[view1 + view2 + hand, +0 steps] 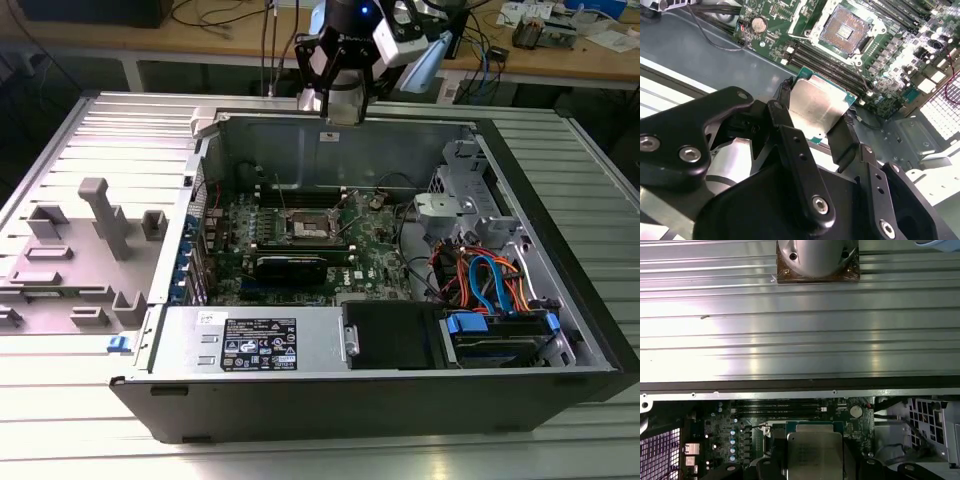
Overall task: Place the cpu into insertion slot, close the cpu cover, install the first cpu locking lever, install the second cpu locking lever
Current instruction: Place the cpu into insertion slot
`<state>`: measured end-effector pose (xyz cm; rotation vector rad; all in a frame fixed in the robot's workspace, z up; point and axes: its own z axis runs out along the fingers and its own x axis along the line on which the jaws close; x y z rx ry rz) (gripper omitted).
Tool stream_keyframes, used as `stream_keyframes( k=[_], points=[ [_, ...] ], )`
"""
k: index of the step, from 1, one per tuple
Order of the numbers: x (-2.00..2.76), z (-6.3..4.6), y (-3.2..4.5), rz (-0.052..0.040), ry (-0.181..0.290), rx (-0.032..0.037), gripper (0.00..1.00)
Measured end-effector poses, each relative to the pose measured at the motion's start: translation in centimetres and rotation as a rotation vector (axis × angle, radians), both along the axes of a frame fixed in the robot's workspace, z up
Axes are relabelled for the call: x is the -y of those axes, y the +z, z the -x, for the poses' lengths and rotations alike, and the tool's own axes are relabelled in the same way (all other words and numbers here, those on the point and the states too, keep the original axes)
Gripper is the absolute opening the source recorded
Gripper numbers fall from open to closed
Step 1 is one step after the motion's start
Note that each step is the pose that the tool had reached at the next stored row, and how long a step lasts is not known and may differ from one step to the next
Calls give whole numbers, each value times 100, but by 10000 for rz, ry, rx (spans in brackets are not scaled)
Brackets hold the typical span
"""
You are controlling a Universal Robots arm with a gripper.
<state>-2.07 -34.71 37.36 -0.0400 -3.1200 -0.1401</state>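
Note:
My gripper [816, 111] is shut on the cpu [815, 97], a flat square chip with a silvery top, held by two opposite edges between the black fingers [787, 107]. In the first wrist view the cpu [815, 452] hangs in the gripper [814, 462] above the green motherboard. In the exterior view the gripper [340, 110] hovers over the case's rear wall, above and behind the insertion slot [308, 228]. The insertion slot [845, 30] lies uncovered, with a dark centre and a silvery rim. Thin wire levers [283, 197] stand up beside it. I cannot tell the cpu cover apart from the socket's frame.
The open computer case [560, 300] lies on a ribbed metal table. Long memory slots [830, 67] run beside the socket, and a black heatsink bar [290, 265] lies in front. A power supply [255, 340] and drive cables [490, 280] fill the front. Grey fixtures [100, 215] stand at the exterior view's left.

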Motion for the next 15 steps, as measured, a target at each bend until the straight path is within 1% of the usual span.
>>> stream_keyframes(
  k=[4, 6, 11, 12, 15],
  points=[
    [89, 0, -3, 0, 0, 0, 54],
    [117, 0, -4, -1, 0, 1, 54],
    [120, 8, -4, 1, 1, 10, 54],
    [122, 18, -6, 1, 0, 50, 54],
    [131, 22, -18, 3, 1, 109, 54]
  ],
)
